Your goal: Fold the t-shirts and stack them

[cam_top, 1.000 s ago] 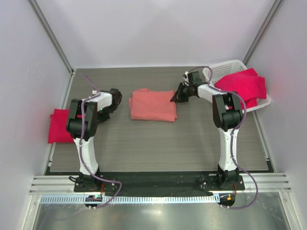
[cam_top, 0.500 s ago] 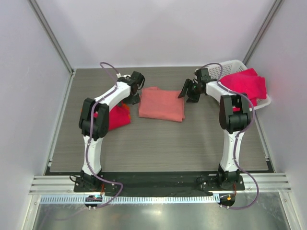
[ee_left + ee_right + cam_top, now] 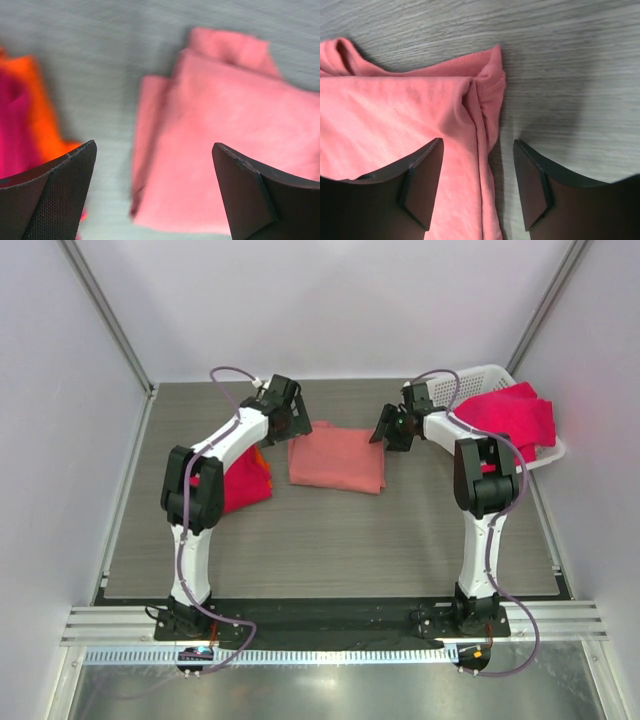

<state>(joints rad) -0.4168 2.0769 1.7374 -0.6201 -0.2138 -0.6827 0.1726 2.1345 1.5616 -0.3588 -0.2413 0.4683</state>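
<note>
Left gripper [image 3: 154, 197] is hovering released beside folded salmon-pink cloth t-shirt [image 3: 337, 460], frame centre | right gripper [image 3: 477, 192], released, is hovering over opposite edge | likely bracketing for even lift.

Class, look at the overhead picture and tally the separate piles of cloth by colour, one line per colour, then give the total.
Salmon-pink: 1, the folded tee mid-table.
Crimson-red: 2, the left pile on the table and the basket pile in the white basket.
Total: 3 piles; how many shirts the basket pile holds cannot be told.
</note>
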